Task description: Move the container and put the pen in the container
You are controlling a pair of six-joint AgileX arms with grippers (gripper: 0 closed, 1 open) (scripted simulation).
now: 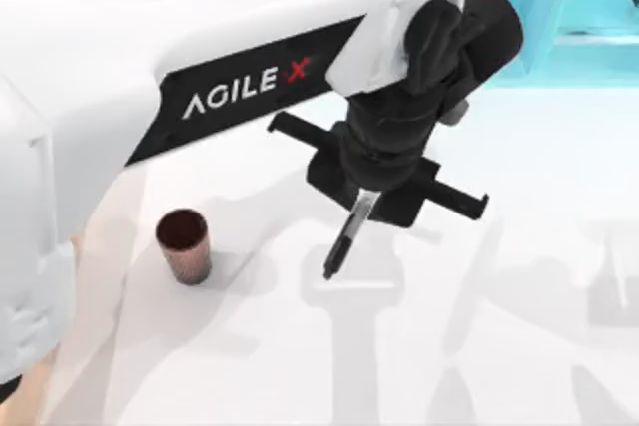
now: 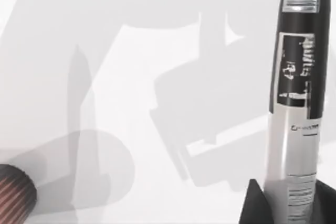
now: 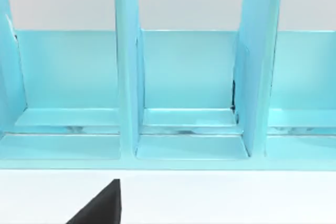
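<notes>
The pen is clamped between the fingers of the left gripper, its tip hanging down and tilted above the white table. The left arm is stretched across from the table's left side, wrist bent downward. The container stands upright on the table, apart, left of the pen. A turquoise shelf is faced by the right wrist camera.
</notes>
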